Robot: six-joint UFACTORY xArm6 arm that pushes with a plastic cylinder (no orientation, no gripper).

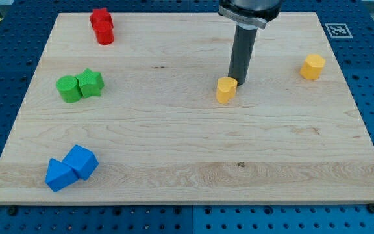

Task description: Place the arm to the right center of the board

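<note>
My tip (239, 82) stands on the wooden board (187, 149) a little right of its middle, in the upper half. It sits just at the upper right of a yellow heart-shaped block (226, 90), touching or nearly touching it. A second yellow block (313, 67), hexagonal, lies toward the view's right, well apart from the tip.
Two red blocks (102, 26) sit together at the view's top left. Two green blocks (80, 86) sit side by side at the left. Two blue blocks (71, 168) sit together at the bottom left. A printed marker (337, 30) is at the board's top right corner.
</note>
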